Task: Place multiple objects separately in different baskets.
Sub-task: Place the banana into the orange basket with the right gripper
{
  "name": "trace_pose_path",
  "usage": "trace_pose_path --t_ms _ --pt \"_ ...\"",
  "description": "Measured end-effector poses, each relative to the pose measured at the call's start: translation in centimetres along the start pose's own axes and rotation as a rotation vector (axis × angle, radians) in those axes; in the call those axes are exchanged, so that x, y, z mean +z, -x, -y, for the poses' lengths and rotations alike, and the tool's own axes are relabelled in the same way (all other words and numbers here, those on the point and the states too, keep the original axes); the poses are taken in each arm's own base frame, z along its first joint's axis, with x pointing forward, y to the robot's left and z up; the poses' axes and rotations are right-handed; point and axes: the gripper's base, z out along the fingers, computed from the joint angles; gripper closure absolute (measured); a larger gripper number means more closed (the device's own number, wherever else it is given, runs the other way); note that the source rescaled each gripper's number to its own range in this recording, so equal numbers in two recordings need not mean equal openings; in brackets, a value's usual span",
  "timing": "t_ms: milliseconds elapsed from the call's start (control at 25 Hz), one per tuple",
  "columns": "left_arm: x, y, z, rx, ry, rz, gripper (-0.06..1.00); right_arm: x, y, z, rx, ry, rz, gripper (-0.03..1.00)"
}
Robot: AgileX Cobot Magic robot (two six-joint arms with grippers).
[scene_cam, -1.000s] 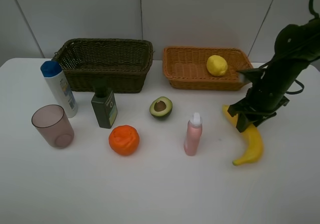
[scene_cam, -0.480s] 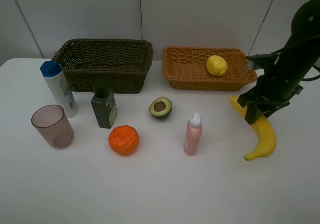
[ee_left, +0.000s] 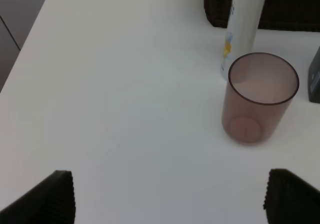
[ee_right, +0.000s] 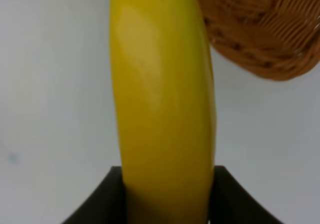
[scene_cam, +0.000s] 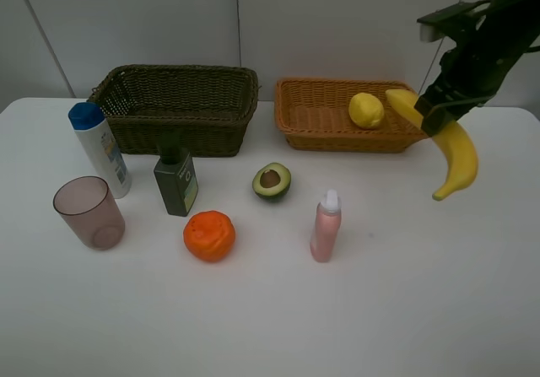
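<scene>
White tabletop (scene_cam: 337,309), plain wall behind. Right gripper (scene_cam: 440,111), upper right of frame, is clamped on the banana (scene_cam: 460,153), which is held aloft with its long axis hanging down-right. Orange-tan basket (scene_cam: 337,139) (lemon (scene_cam: 366,110) inside) lies immediately left of the claw. Left gripper (ee_left: 170,198) stands wide open and empty, near the mauve cup (ee_left: 260,98).

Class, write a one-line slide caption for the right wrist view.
Right gripper holds the banana over the table, near the orange basket.
</scene>
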Motion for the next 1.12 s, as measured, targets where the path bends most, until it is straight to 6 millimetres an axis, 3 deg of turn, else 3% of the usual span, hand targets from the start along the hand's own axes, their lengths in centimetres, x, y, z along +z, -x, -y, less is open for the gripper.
trace_pose_path --t_ms 320,680,1120 --pt "0.0 0.0 0.0 0.0 0.0 0.0 -0.06 -0.1 4.0 2.6 -0.21 -0.138 0.085 0.94" --pt "0.0 0.0 0.0 0.0 0.0 0.0 -0.06 2.2 9.1 3.0 -0.433 -0.241 0.119 0.94" --pt "0.0 0.0 0.0 0.0 0.0 0.0 -0.06 5.4 11.5 3.5 -0.65 -0.33 0.182 0.94"
